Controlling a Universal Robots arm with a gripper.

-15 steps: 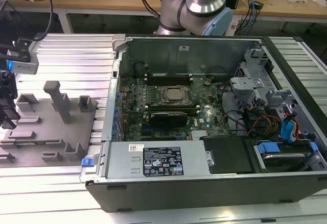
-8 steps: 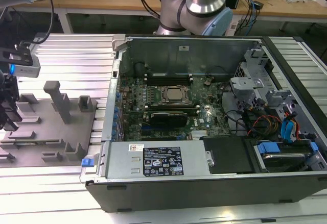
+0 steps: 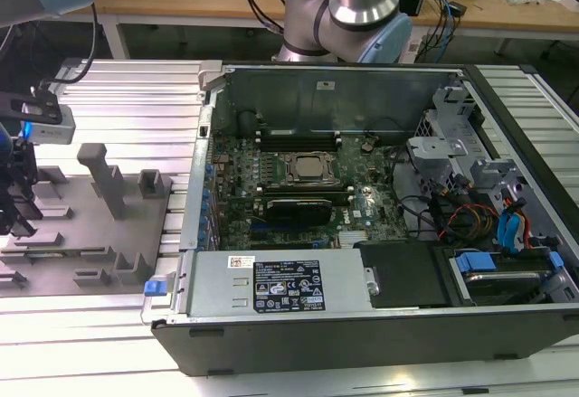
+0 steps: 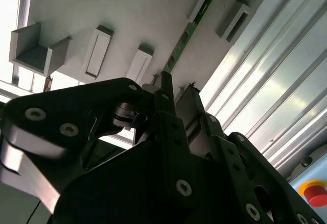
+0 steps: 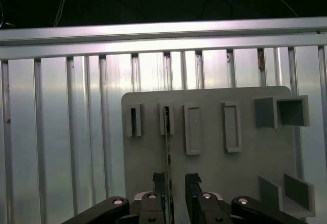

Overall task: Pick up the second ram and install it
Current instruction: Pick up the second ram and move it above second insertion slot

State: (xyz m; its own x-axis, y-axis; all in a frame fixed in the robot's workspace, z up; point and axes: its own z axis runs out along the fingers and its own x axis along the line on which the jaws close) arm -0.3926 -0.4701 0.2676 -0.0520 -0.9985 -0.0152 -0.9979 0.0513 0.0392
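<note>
Gripper [image 5: 176, 179] fingers are apart and straddle the second ram [image 5: 167, 142]. The ram is close to 1 finger with a gap to the other, not clamped. It stands on edge, far end in a slot block [image 5: 161, 127] on the grey fixture plate [image 5: 230, 183]. 3 other slot blocks [image 5: 193, 129] sit just beside it in a row. The plate lies on the ribbed metal table [image 5: 61, 132]. Open computer case [image 3: 317, 89] with CPU socket [image 3: 306, 167] is well apart, on the exterior view's right.

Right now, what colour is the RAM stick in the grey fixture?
The stick is dark green, best seen in the second wrist view.
</note>
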